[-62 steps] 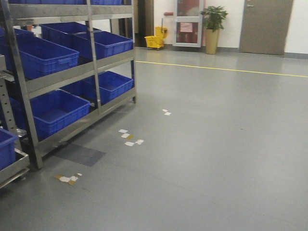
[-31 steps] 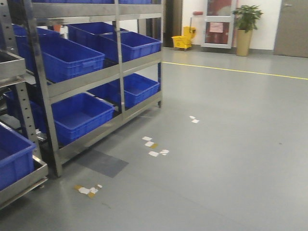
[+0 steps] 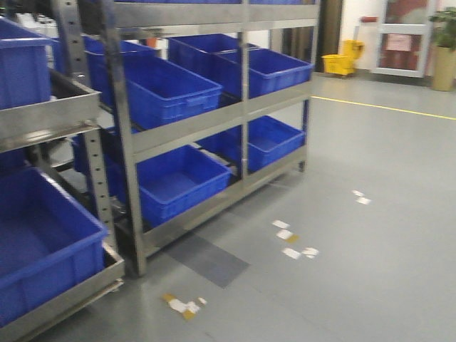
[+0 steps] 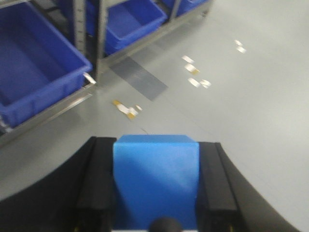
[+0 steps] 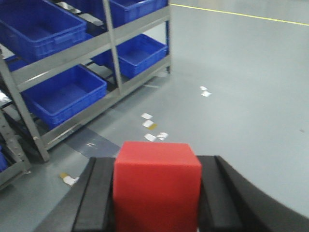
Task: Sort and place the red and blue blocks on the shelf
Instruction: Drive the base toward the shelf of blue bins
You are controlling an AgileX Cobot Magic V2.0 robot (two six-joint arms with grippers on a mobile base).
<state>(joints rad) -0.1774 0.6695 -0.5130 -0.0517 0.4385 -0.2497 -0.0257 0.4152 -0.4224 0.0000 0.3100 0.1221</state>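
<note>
Held a small sky-blue matte cube (image 4: 155, 186) in the left tool (image 4: 157, 159), with a black finger (image 4: 99, 183) pressed flat against each side and no gap left over. Held likewise a small bright red matte cube (image 5: 155, 193) in the right tool (image 5: 157, 166), shut narrow on it from left and right. Had both cubes up over the smooth grey floor (image 3: 370, 285), well apart from the multi-tier stainless steel rack (image 3: 199, 130) and touching none of its tiers. Faced that rack on the left of the front view and found large dark-blue plastic bins (image 3: 171, 91) on its middle and lower tiers. Found a second steel rack (image 3: 50, 117) nearer the camera at the far left, loaded with more blue bins. Saw white and tan paper scraps (image 3: 293, 242) scattered on the floor just beside the first rack's foot. Made out, farther back, a thin yellow line (image 3: 385, 107) across the floor and a yellow mop bucket (image 3: 340, 63) near the back wall. Could not tell more of either tool than fingers and cube, both wrist views being blurred.
</note>
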